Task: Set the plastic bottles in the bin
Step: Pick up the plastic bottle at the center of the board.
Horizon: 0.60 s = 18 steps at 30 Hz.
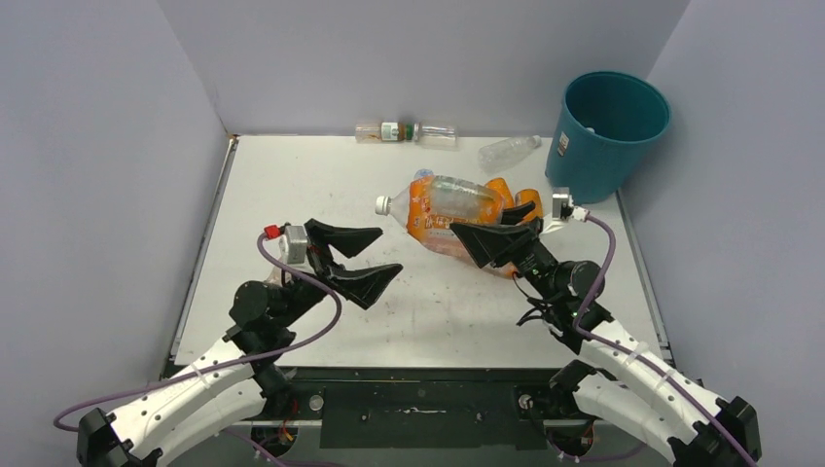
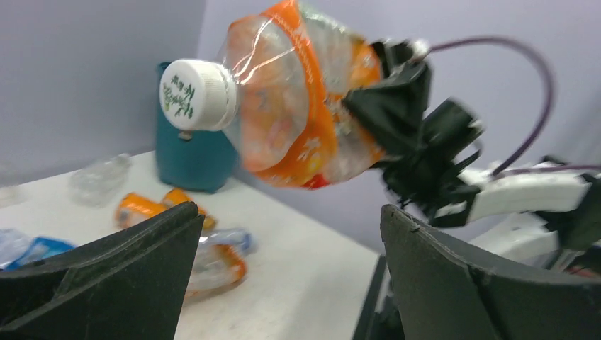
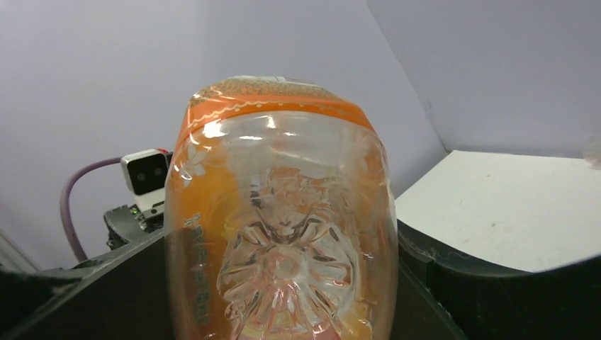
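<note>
Aloft, the orange-labelled jug [image 1: 452, 204] sits clamped by its base in the right claw [image 1: 496, 229]; the left claw [image 1: 389, 253] gapes empty nearby. Next, likely: pass it to the left claw, then release it from the right.

We tag this as a robotics lab cell. A white table [image 1: 438, 311] is boxed in by plain grey walls [image 1: 107, 146] on three sides. Two white-and-black arms, left arm [image 1: 195, 399] and right arm [image 1: 642, 389], are bolted at its near edge, with purple cables [image 1: 340, 306] looping off them and small cameras [image 1: 562, 205] on the wrists. Props are plastic bottles [image 1: 404, 131] and a teal bin [image 1: 593, 156]. It reads as a lab rig, not a home or shop.
</note>
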Motion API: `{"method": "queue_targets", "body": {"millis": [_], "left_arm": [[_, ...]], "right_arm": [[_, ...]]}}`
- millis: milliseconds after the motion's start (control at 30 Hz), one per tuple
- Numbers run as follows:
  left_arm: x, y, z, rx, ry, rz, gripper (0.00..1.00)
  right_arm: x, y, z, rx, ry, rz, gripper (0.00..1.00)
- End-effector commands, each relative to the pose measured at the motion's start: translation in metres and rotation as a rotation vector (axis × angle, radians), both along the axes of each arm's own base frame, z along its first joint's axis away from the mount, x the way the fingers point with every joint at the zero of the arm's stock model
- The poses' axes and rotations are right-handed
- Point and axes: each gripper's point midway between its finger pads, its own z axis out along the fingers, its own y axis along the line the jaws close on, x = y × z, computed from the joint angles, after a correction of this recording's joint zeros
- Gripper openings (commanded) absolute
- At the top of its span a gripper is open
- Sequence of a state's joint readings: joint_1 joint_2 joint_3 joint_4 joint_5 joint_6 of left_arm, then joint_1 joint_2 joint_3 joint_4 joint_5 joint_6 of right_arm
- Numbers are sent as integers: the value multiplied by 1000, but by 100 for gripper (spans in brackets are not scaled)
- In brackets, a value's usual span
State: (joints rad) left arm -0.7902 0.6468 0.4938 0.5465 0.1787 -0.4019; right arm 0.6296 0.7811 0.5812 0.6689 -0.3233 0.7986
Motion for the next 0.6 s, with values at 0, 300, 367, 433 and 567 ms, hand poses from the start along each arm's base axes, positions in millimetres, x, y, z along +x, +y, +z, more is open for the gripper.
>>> {"method": "queue_targets", "body": {"millis": [0, 300, 367, 433, 567], "left_arm": [[-38, 2, 59, -381, 20, -269, 96], [-46, -9, 77, -498, -18, -383, 96], [-47, -11, 80, -507, -30, -381, 96], [-49, -18, 83, -493, -48, -384, 96], [-45, -43, 79, -379, -70, -329, 96]], "right_arm": [[-40, -18, 61, 306, -220, 71, 28], [-52, -15, 50, 375, -218, 95, 29], [-53, -14, 47, 378, -213, 92, 29], [-51, -12, 40, 371, -195, 80, 29], [-46, -2, 22, 353, -143, 47, 29]]}}
